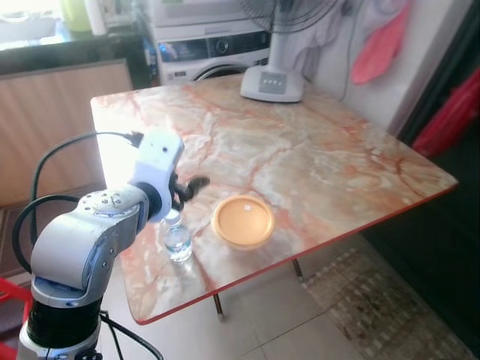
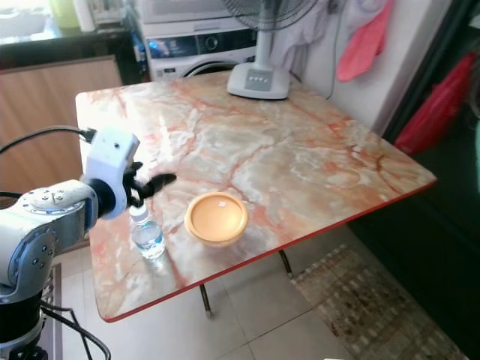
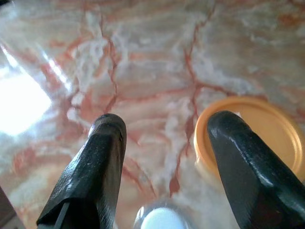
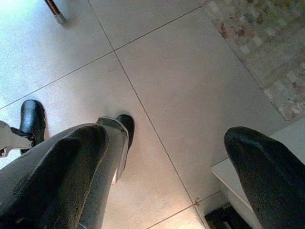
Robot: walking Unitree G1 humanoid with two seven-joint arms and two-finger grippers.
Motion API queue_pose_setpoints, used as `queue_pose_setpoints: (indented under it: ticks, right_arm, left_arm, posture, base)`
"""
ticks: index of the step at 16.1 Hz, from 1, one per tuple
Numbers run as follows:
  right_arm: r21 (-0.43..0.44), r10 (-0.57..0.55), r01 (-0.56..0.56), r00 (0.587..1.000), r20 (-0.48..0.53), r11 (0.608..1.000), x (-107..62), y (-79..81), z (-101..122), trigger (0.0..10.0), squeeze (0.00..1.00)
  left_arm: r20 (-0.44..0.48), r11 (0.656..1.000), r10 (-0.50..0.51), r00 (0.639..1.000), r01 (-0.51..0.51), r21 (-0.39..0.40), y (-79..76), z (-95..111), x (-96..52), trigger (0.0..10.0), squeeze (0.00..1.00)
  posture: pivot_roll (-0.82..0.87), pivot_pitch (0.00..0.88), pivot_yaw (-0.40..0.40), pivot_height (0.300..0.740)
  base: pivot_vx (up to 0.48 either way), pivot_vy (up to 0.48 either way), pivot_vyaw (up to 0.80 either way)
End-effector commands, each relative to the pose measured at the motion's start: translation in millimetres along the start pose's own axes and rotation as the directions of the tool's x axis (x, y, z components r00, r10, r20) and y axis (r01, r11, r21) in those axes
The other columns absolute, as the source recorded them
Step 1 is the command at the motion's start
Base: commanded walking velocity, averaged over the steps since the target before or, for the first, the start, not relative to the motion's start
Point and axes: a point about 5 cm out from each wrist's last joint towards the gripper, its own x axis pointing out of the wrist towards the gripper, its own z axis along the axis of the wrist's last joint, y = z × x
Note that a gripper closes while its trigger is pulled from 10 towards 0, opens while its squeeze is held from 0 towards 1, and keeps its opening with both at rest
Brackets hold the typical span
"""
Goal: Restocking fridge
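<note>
Left claw [image 1: 193, 185] hovers just above the water bottle [image 1: 178, 238], fingers [image 3: 97, 162] spread wide, holding nothing; in the left wrist view the bottle's white cap [image 3: 159, 220] sits low between the two fingers, not touched by either. Bottle is small, clear, upright, standing on the marble-pattern tabletop [image 1: 300, 157] near its front edge, close to the robot. Just beside the bottle, on the side away from the robot's arm, sits a round orange lidded container [image 1: 242, 220], close to the bottle but apart from it; one claw finger overlaps its rim in the left wrist view. Farther from the bottle, at the far edge of the tabletop, stands a fan base [image 1: 271, 82] with its pole and grille above. Beyond the tabletop from the bottle: a washing machine [image 1: 214, 54], and pink and grey cloths [image 1: 379, 46] hanging on the wall. A patterned rug [image 1: 390, 307] lies on the tiled floor [image 4: 157, 71] off the tabletop's near corner, well apart from the bottle. Right claw [image 4: 167, 171] hangs low pointing at the floor, fingers wide apart, empty; the robot's leg and black foot [image 4: 32, 117] show below it, well away from the bottle.
</note>
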Motion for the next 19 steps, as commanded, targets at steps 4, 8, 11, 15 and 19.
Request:
queue_pose_setpoints:
  ticks: [4, 8, 11, 15, 19]
  right_arm:
    - [-0.011, 0.003, -0.003, 1.000, -0.021, 1.000, -0.5, 0.1, -3.5, 10.0, 0.00]
    - [-0.008, -0.002, 0.002, 1.000, -0.017, 1.000, -0.9, -1.0, -4.3, 10.0, 0.00]
    - [-0.014, 0.000, 0.000, 1.000, -0.022, 1.000, -1.1, -1.5, -5.0, 10.0, 0.00]
    - [-0.009, 0.000, 0.000, 1.000, -0.019, 1.000, -1.3, -1.8, -5.3, 10.0, 0.00]
    - [-0.009, -0.002, 0.002, 1.000, -0.020, 1.000, -1.6, -2.9, -5.5, 10.0, 0.00]
  left_arm:
    - [-0.132, 0.999, -0.033, 0.991, 0.031, -0.019, 4.2, -1.8, -6.3, 10.0, 0.00]
    - [-0.190, 0.998, -0.056, 0.980, 0.051, -0.031, 1.3, -12.2, -9.2, 10.0, 0.00]
    - [-0.230, 0.999, -0.045, 0.972, 0.044, -0.007, 4.8, -16.8, -13.1, 10.0, 0.00]
    - [-0.247, 1.000, -0.011, 0.969, 0.010, -0.005, 10.2, -19.1, -12.9, 10.0, 0.00]
    - [-0.254, 1.000, -0.019, 0.967, 0.013, -0.025, 10.0, -23.7, -11.5, 10.0, 0.00]
  posture:
    - [0.22, 0.000, -0.029, 0.740]
    - [0.22, 0.000, -0.028, 0.740]
    - [0.23, 0.000, -0.030, 0.740]
    - [0.23, 0.000, -0.030, 0.740]
    - [0.22, 0.000, -0.035, 0.740]
  base:
    - [0.000, 0.000, 0.00]
    - [0.000, 0.000, 0.00]
    - [0.000, 0.000, 0.00]
    - [0.000, 0.000, 0.00]
    - [0.000, 0.000, 0.00]
